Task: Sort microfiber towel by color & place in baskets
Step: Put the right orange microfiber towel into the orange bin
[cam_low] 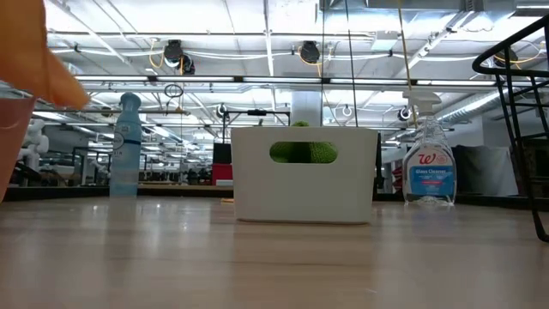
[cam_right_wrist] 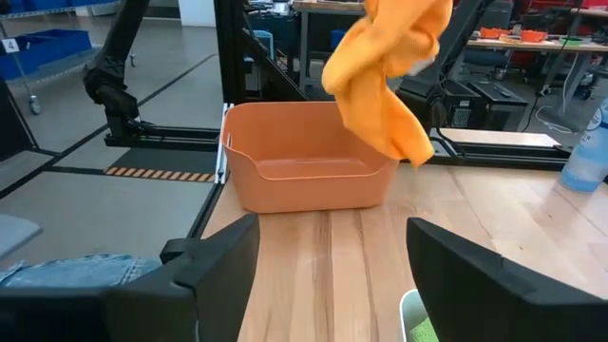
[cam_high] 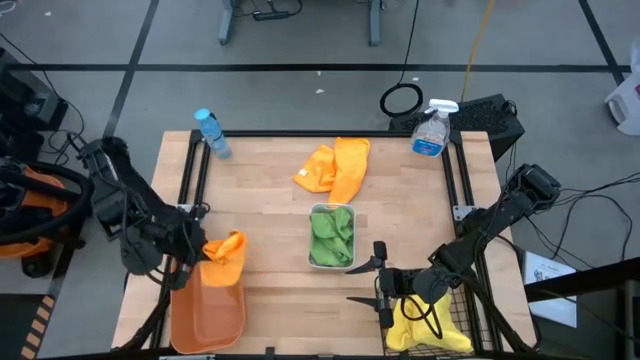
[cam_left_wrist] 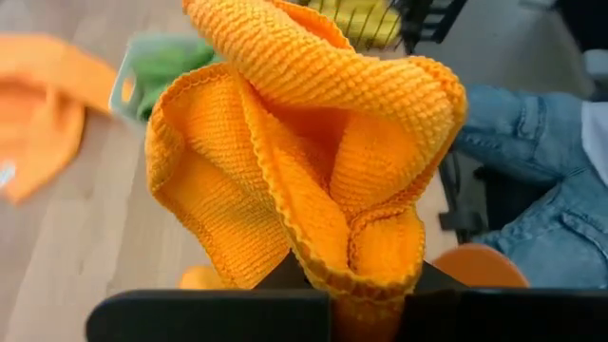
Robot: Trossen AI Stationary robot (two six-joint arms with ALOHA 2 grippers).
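Wooden table (cam_high: 270, 185) on an open workshop floor; an orange towel (cam_high: 226, 247) hangs bunched above the far end of the orange tub (cam_high: 208, 310), pinched in the left gripper (cam_high: 196, 248). Step in hand looks like the drop: the fingers need to part once the cloth is squarely over the tub. Beyond: green towels in the white bin (cam_high: 332, 238), more orange towels (cam_high: 336, 167) loose mid-table, and the right gripper (cam_high: 382, 285), fingers spread and empty, beside the wire basket (cam_high: 455, 305) holding a yellow towel (cam_high: 425, 325).

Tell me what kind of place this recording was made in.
Probably a robotics lab or workshop hall: exposed ceiling ducts and strip lights, workbenches behind, and cables on a bare grey floor around the wooden table.
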